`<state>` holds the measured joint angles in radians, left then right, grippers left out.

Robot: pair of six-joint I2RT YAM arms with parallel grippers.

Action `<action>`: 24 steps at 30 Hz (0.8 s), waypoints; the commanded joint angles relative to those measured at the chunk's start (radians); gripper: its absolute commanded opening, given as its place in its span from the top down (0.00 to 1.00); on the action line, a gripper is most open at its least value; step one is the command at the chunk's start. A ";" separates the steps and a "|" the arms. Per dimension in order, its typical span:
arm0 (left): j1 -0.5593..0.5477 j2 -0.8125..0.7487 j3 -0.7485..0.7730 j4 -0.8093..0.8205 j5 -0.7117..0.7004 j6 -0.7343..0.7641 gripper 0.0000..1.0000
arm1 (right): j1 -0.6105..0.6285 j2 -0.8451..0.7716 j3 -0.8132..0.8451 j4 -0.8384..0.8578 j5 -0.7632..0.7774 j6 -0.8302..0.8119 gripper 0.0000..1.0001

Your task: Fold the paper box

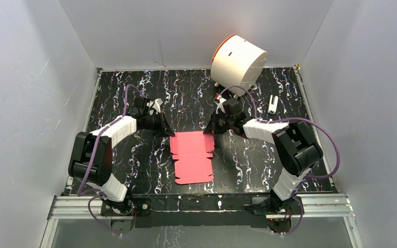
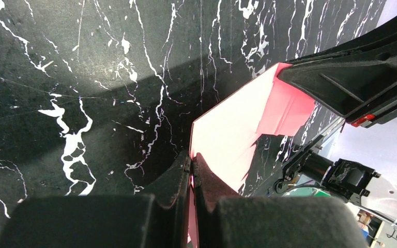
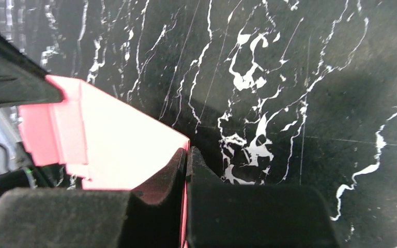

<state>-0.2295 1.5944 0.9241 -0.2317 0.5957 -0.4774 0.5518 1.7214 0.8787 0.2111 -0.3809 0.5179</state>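
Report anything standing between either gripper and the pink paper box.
Nothing visible does. The left gripper and the right gripper are each shut on a far corner of the paper box. The white cylinder stands farther back, apart from it.

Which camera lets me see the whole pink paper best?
The top view: the whole paper box shows, notched edges and all. Each wrist view shows just part of it, with both far corners, one pinched by each gripper.
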 commanded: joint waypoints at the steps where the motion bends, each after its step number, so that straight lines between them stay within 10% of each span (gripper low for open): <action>1: -0.017 -0.064 -0.012 -0.004 -0.008 -0.037 0.98 | 0.058 0.005 0.137 -0.235 0.245 -0.101 0.93; 13: -0.048 -0.077 -0.109 0.132 -0.050 -0.190 0.96 | 0.235 0.201 0.490 -0.669 0.747 -0.147 0.93; 24: -0.048 -0.074 -0.148 0.158 -0.091 -0.212 0.94 | 0.258 0.206 0.511 -0.640 0.735 -0.184 0.84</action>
<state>-0.2790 1.5688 0.7803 -0.0624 0.5220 -0.6811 0.8249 1.9663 1.3823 -0.4458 0.3122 0.3786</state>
